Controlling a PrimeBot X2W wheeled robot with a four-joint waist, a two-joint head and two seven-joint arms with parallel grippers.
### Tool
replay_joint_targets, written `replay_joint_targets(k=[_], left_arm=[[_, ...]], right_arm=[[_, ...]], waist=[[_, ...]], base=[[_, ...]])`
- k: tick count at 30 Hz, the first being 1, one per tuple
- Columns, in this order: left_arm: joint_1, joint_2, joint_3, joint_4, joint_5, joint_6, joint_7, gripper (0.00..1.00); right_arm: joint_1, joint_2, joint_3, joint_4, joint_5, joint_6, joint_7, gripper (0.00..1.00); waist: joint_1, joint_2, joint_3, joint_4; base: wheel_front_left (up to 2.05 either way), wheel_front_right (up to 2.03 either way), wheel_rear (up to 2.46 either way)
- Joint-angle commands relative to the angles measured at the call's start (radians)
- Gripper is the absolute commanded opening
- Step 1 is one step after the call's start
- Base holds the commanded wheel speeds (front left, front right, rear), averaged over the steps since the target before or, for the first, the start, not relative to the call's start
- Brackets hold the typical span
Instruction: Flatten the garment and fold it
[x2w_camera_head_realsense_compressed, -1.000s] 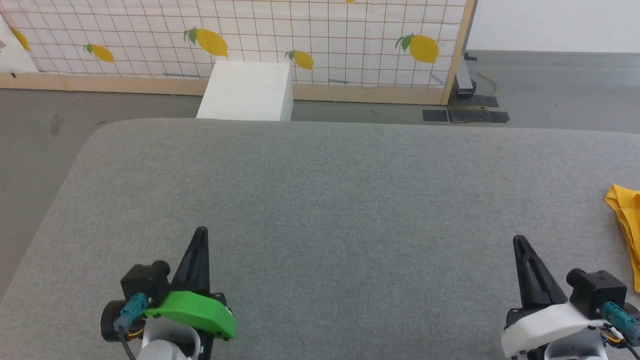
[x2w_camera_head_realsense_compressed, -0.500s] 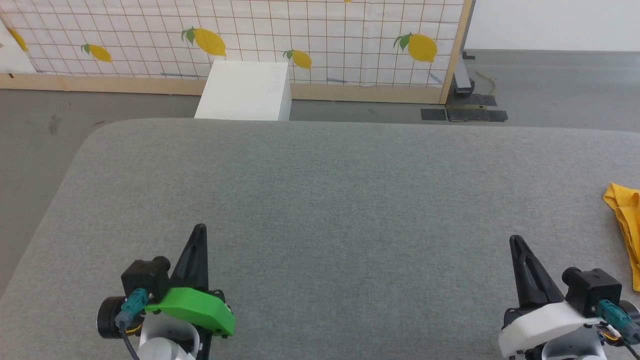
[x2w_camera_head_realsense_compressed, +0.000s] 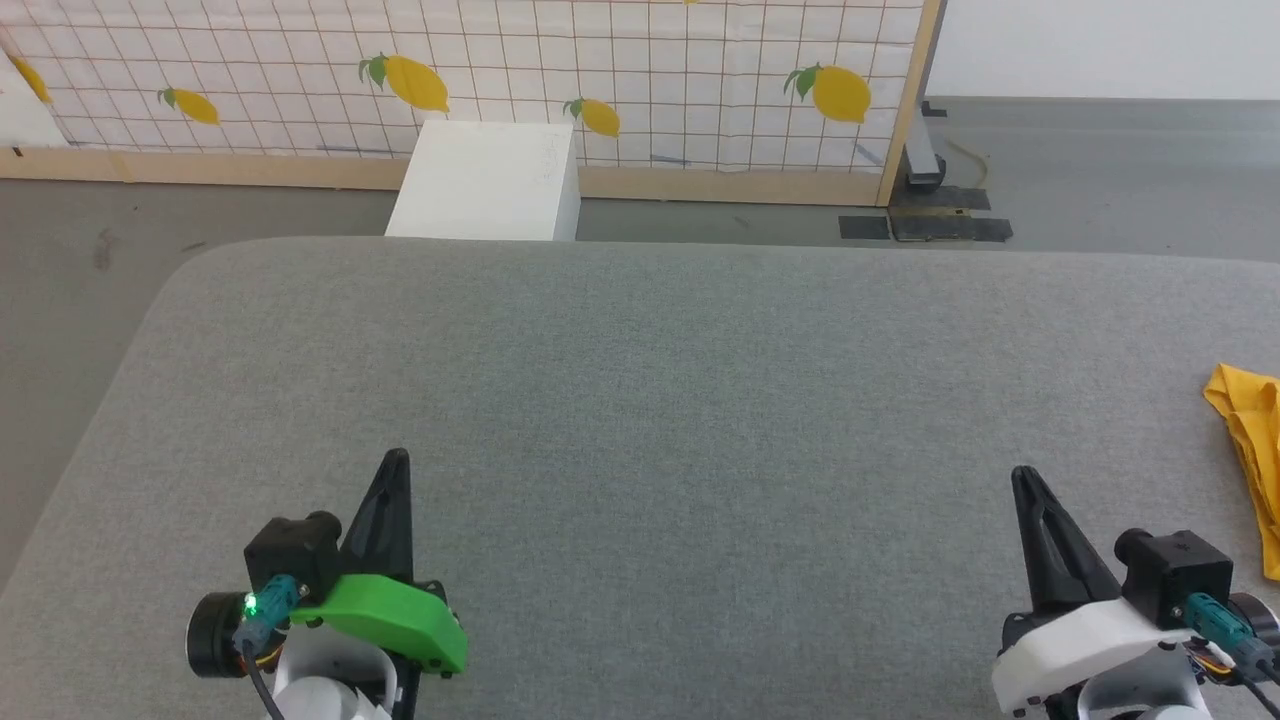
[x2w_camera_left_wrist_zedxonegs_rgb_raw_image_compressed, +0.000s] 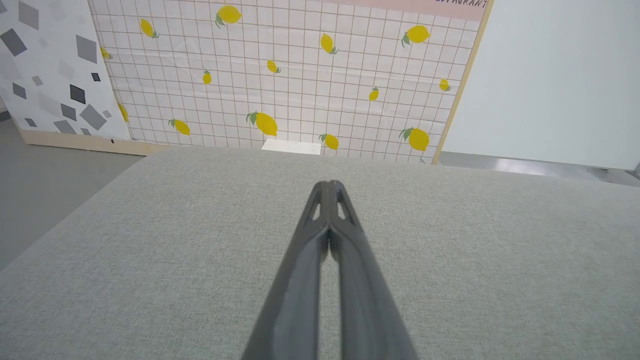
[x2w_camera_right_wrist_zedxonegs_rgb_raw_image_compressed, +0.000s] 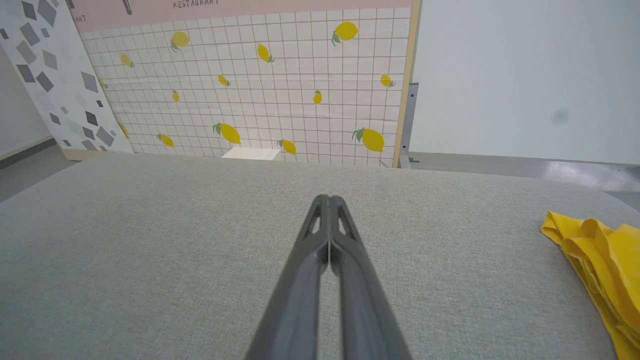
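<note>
The garment (x2w_camera_head_realsense_compressed: 1252, 440) is a crumpled mustard-yellow cloth lying at the far right edge of the grey padded table (x2w_camera_head_realsense_compressed: 660, 380), cut off by the frame. In the right wrist view the garment (x2w_camera_right_wrist_zedxonegs_rgb_raw_image_compressed: 605, 270) lies bunched to the right of my right gripper (x2w_camera_right_wrist_zedxonegs_rgb_raw_image_compressed: 327, 200), well apart from it. My right gripper (x2w_camera_head_realsense_compressed: 1022, 475) is shut and empty near the table's front right. My left gripper (x2w_camera_head_realsense_compressed: 396, 458) is shut and empty at the front left; its tips (x2w_camera_left_wrist_zedxonegs_rgb_raw_image_compressed: 329, 186) touch each other above bare fabric.
A white box (x2w_camera_head_realsense_compressed: 485, 180) stands on the floor beyond the table's far edge. Behind it runs a lemon-print tiled panel (x2w_camera_head_realsense_compressed: 560, 70) with a wooden frame. Grey floor (x2w_camera_head_realsense_compressed: 80, 250) surrounds the table's rounded left corner.
The head view has shifted slightly, so the whole scene slid a little left. Both grippers stay shut and in place; the garment has not moved.
</note>
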Motion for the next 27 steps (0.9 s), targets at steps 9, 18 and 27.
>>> replay_joint_targets(k=[9, 18, 27], left_arm=[[0.022, -0.004, 0.006, -0.024, 0.026, 0.015, 0.023, 0.0], [0.027, -0.005, 0.009, -0.042, 0.046, 0.022, 0.041, 0.0], [0.033, -0.005, 0.012, -0.06, 0.065, 0.029, 0.059, 0.0]], right_arm=[[-0.021, 0.001, 0.007, -0.01, -0.018, -0.001, 0.013, 0.0], [-0.025, 0.001, 0.012, -0.013, -0.027, -0.001, 0.022, 0.0], [-0.03, 0.001, 0.017, -0.017, -0.037, -0.001, 0.031, 0.0]], waist=[[0.0, 0.0, 0.001, -0.003], [0.0, 0.0, 0.002, -0.005], [0.0, 0.0, 0.003, -0.008]], base=[[0.0, 0.0, 0.0], [0.0, 0.0, 0.0], [0.0, 0.0, 0.0]])
